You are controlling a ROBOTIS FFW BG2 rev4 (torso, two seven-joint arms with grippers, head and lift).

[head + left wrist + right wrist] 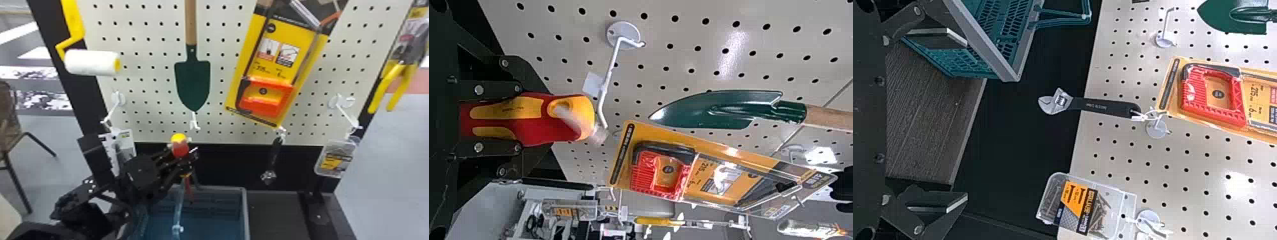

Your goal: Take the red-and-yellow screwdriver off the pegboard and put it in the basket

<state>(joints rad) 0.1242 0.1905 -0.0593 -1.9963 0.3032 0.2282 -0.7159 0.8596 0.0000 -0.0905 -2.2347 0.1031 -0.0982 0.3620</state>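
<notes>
Over the basket's back part, my left gripper is shut on the red-and-yellow screwdriver, whose handle end points up. The left wrist view has the left gripper with one finger on each side of the screwdriver's handle. A blurred whitish loop at the handle's end lies close to the tip of a white peg hook; I cannot tell whether they touch. The blue basket stands below, in front of the pegboard. My right gripper is open beside the basket, nothing between its fingers.
A green trowel and a yellow-carded saw hang above. Along the board's lower edge hang an adjustable wrench and a clear pack. A paint roller hangs left, yellow-handled pliers right.
</notes>
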